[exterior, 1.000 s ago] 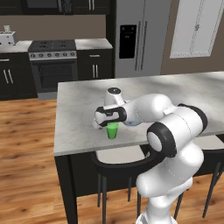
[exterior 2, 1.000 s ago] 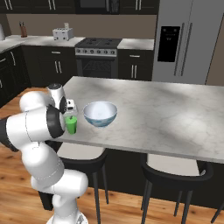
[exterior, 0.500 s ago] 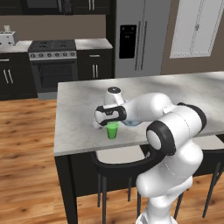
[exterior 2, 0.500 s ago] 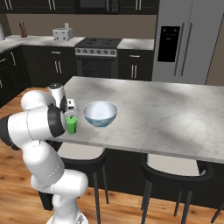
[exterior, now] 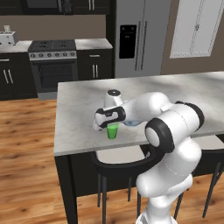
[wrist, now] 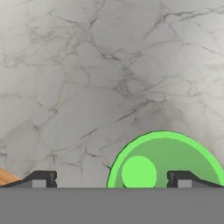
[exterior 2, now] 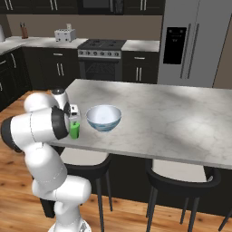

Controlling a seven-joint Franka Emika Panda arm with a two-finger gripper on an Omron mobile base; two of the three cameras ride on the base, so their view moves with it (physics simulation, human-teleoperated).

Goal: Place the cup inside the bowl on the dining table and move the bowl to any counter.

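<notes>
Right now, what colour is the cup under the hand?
Bright green, plain, no pattern. The cup shows best in the hand view, seen from above.

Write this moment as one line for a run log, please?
phase: reaching for cup | pincer: open, above cup | cup: upright on table, beside bowl | bowl: empty

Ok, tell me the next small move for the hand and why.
Probably shift the fingers sideways to centre on the cup, then lower. The hand view shows the cup off-centre: one finger is over its inside, the other over bare dining table.
</notes>
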